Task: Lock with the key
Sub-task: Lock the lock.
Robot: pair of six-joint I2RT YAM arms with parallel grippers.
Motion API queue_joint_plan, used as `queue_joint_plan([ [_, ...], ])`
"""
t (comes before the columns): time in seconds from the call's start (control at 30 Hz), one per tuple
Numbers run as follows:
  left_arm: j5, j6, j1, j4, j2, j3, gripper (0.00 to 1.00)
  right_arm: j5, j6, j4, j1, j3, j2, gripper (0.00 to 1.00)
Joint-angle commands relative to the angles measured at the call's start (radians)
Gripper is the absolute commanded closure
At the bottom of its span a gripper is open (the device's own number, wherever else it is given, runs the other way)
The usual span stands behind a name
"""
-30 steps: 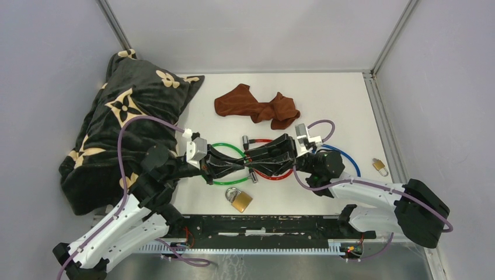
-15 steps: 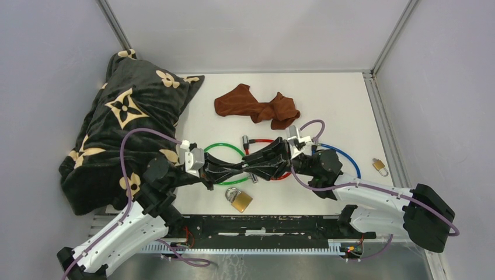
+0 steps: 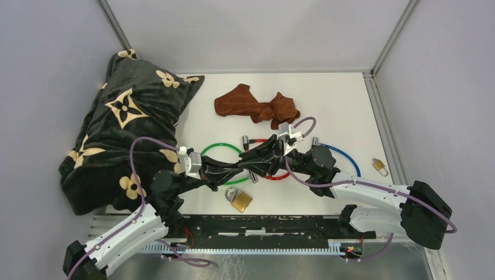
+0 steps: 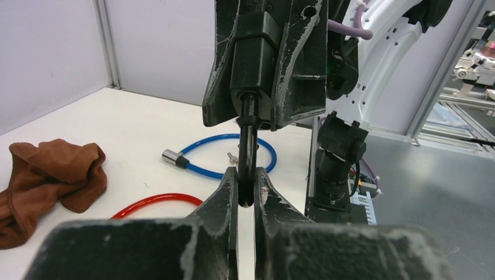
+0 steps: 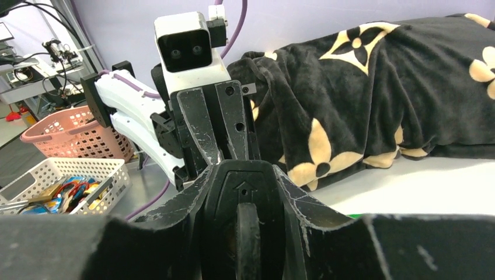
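Holds the black lock body [image 4: 257, 64] in the right gripper [image 4: 264, 105], with jaws partly apart around it, at centre frame well above the table [image 3: 338, 105]. Pinches what looks like the key [image 4: 247, 151] with the left gripper [image 4: 246, 192], fingers nearly together on its stem.

Best handled, by this look: keep the key in line with the keyway, turn from the wrist alone, brace the lock against the twist, never slacken the pinch mid-turn.

Works on a white top inside grey walls [image 3: 251, 29]. Leaves a brass padlock [image 3: 239, 199] at lower centre, a brown cloth [image 3: 257, 108] at upper centre and a flowered blanket [image 3: 125, 122] at left.
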Motion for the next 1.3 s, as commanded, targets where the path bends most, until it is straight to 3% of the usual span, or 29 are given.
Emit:
queue_joint_plan([
  [0.0,-0.021,-0.056,-0.002,0.032,-0.004,-0.004,0.88,0.101,-0.040,0.132,0.001,0.102,-0.019,1.00],
  [0.1,-0.034,-0.058,-0.001,0.024,-0.016,-0.009,0.81,0.124,-0.056,0.100,0.000,0.112,-0.023,1.00],
  [0.2,-0.041,-0.061,-0.001,0.040,-0.022,-0.019,0.45,0.137,-0.063,0.082,0.000,0.121,-0.029,1.00],
  [0.27,-0.037,-0.053,-0.001,0.042,-0.021,-0.023,0.29,0.146,-0.070,0.072,0.001,0.126,-0.038,1.00],
  [0.43,-0.030,-0.016,-0.002,-0.009,-0.021,-0.018,0.13,0.174,-0.094,0.048,0.000,0.124,-0.065,1.00],
  [0.53,-0.052,0.054,-0.001,-0.113,-0.034,0.012,0.08,0.183,-0.111,0.015,0.000,0.128,-0.085,1.00],
  [0.57,-0.046,0.093,-0.002,-0.167,-0.038,0.029,0.03,0.184,-0.116,0.006,0.000,0.128,-0.093,1.00],
  [0.8,-0.019,0.595,0.003,-0.767,0.003,0.255,0.00,0.170,-0.166,-0.123,-0.033,0.161,-0.133,1.00],
  [1.03,-0.146,0.838,0.007,-1.247,0.201,0.519,0.00,0.063,-0.108,-0.138,-0.162,0.142,-0.129,1.00],
  [1.13,-0.199,0.842,0.006,-1.323,0.279,0.609,0.00,0.052,-0.112,-0.185,-0.191,0.154,-0.138,1.00],
  [1.27,-0.376,0.705,0.006,-1.347,0.389,0.716,0.00,0.027,-0.093,-0.226,-0.212,0.179,-0.136,1.00],
])
